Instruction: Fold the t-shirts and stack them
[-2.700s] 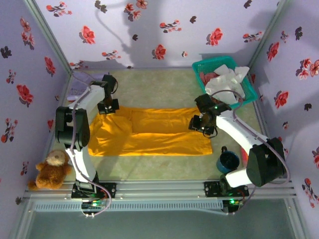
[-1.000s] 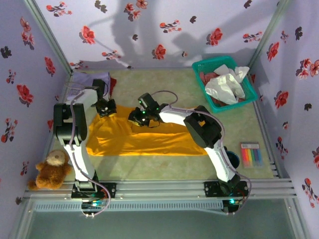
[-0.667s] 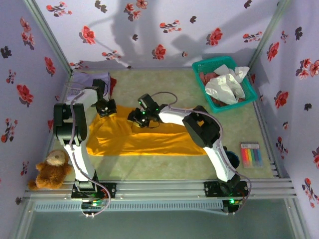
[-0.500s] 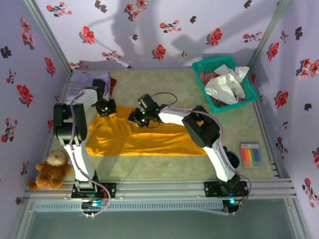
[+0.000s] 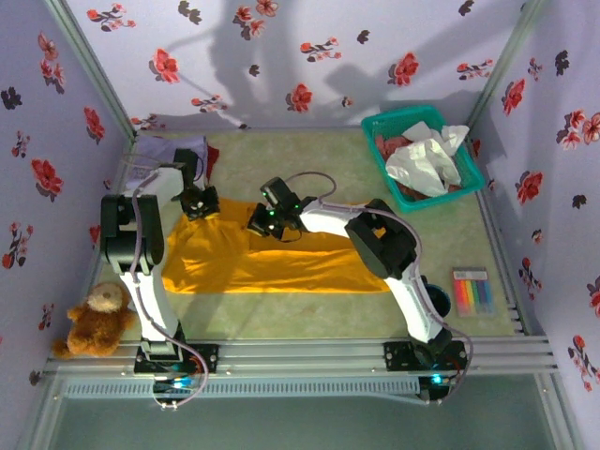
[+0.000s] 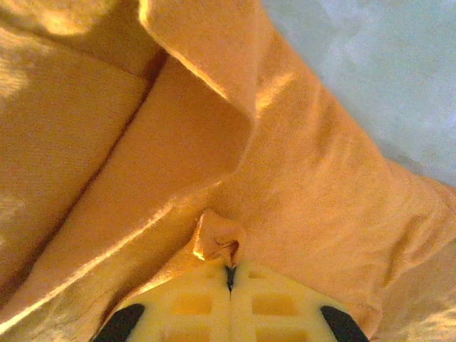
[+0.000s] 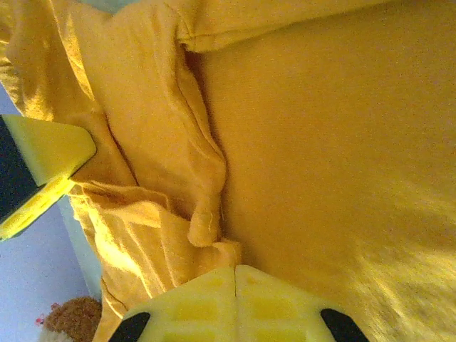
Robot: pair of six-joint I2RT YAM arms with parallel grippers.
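Left gripper pads pressed together, pinching a small tuft of the orange t-shirt. Right gripper shut tight too, a bunched fold of the same shirt caught at its tips. Shirt spreads on the table under and between both grippers. Lavender t-shirt just beyond left gripper. White t-shirt in teal basket, well off to right gripper's right.

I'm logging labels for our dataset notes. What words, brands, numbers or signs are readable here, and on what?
No text can be read in these pictures.
On the lavender t-shirt at the far left, any print is too small to read.
On the rainbow-striped pack by the right wall, any label is too small and blurred to read.
The orange t-shirt is plain, with no print on the parts in view.
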